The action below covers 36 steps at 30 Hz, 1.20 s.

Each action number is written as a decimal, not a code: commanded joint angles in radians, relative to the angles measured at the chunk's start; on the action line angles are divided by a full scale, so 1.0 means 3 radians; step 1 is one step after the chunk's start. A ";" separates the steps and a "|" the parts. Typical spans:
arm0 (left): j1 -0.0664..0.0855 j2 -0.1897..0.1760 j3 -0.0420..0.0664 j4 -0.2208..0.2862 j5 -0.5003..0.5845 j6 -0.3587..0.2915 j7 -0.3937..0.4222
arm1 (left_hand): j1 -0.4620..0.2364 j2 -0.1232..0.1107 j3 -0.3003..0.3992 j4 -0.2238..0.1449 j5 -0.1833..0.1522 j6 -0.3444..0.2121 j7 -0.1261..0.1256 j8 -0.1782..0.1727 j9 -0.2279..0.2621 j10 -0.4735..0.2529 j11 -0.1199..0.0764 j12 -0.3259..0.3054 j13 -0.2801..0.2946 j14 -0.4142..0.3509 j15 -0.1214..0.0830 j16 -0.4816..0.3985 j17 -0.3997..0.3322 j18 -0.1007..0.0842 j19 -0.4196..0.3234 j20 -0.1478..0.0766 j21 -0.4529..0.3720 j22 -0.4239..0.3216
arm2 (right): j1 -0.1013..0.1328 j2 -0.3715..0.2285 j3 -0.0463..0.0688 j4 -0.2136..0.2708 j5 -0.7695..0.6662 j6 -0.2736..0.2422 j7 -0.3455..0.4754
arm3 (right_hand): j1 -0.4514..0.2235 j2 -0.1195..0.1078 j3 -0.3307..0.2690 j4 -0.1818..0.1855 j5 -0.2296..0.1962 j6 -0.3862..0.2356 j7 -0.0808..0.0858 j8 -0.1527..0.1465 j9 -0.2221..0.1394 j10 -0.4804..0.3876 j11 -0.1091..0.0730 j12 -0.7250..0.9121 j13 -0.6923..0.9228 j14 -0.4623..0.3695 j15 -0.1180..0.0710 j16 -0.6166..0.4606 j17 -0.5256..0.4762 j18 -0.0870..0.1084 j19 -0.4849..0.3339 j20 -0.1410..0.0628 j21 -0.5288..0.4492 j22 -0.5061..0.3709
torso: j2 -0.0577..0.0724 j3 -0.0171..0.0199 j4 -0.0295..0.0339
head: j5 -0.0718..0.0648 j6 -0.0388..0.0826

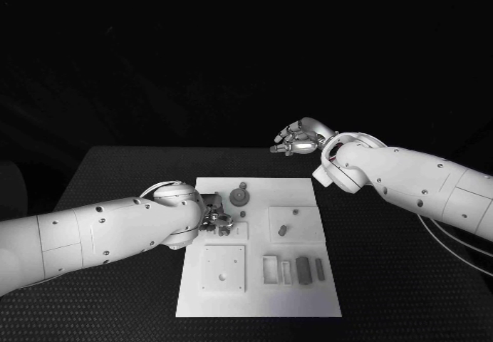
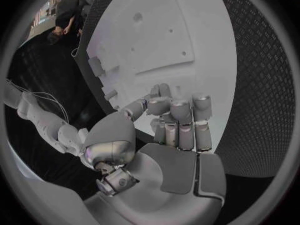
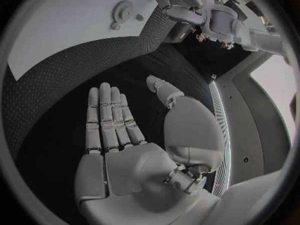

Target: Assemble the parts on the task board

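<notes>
- Centrally, the task board [image 1: 298,299] lies flat on the black table [image 1: 411,285], its long side running away from the robot.
- Left hand [image 1: 216,219]: set over the board's left edge, about midway along it. From the left wrist view its fingers [image 2: 180,120] are curled inward over the white plate; whether they close on a part cannot be told.
- Gear-shaped part [image 1: 239,194]: stands on the board just beyond the left hand, near but apart from it.
- Small dark part [image 1: 281,229]: lies on a raised square plate to the right of the left hand.
- Row of upright parts [image 1: 303,269]: sits on the near half of the board, on the robot's side of the left hand and to its right, beside a square plate with a hole [image 1: 224,267].
- Right hand [image 1: 299,140]: raised well beyond the board's far right corner, clear of the board. Its fingers [image 3: 107,117] are extended and apart, the palm bare, holding nothing.
</notes>
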 commanded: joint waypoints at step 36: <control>-0.0048 -0.0110 -0.0016 0.0149 0.0011 -0.0596 0.0044 | 0.0405 -0.0054 0.0000 0.0021 -0.0156 0.0503 -0.0236 0.0002 0.0009 -0.0075 -0.0044 -0.0006 -0.0043 0.0037 -0.0072 0.0012 -0.0054 0.0032 0.0001 -0.0442 0.0024 0.0046 | -0.0021 -0.0031 0.0001 0.0003 0.0034 0.0050 0.0044 | -0.0046 0.0014 -0.0027 0.0048 0.0044 -0.0029 0.0082 0.0018 -0.0016 -0.0031 0.0007 0.0036 -0.0037 -0.0033 0.0010 0.0016 -0.0014 0.0031 -0.0016 0.0033 -0.0027 0.0014 | 0.0001 0.0001 -0.0001 | -0.0003 -0.0007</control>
